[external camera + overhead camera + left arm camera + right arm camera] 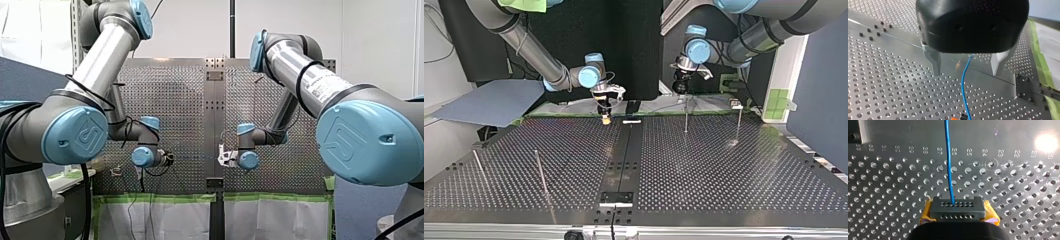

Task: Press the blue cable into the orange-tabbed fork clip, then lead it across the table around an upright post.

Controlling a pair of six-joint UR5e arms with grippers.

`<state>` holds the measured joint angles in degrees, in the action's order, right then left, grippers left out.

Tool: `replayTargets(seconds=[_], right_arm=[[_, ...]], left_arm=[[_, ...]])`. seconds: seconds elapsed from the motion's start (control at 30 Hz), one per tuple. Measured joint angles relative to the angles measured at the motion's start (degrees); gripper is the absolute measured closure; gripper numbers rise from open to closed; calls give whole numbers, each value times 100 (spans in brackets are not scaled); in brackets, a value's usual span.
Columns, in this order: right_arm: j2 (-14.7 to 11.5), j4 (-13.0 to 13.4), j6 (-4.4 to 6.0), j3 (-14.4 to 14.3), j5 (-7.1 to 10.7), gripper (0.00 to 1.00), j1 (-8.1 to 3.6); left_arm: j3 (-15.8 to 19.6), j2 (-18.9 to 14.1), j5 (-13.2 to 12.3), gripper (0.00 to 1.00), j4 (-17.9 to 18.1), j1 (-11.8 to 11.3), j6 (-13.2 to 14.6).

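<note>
Right gripper [956, 207] is clenched on the blue cable [949, 162], which stretches over to the left gripper [966, 73]. That one's fingers [935, 62] are spread wide, cable passing loose between them down to the orange clip [955, 118]. Seated in it? Can't tell from here. Nothing's round a post [685, 114] yet, so that whole leg looks left.

You see my left arm [95, 70] coming in at the left and my right arm [310, 80] at the right, both reaching over the perforated table [180, 100]. My left gripper [169, 159] and my right gripper [223, 157] face each other across the table's middle seam, apart. The blue cable [196, 158] shows only faintly between them. A small fixture [116, 171] sits on the table near my left gripper. Green tape [160, 198] runs along the table's lower edge.
</note>
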<state>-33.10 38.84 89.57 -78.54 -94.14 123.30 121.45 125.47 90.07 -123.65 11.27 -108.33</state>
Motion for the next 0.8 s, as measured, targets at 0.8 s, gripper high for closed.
replayTargets(seconds=[0.8], right_arm=[[7, -36, -1, -1, 9, 100, -20]], left_arm=[[-904, 523, 437, 0, -627, 216, -165]])
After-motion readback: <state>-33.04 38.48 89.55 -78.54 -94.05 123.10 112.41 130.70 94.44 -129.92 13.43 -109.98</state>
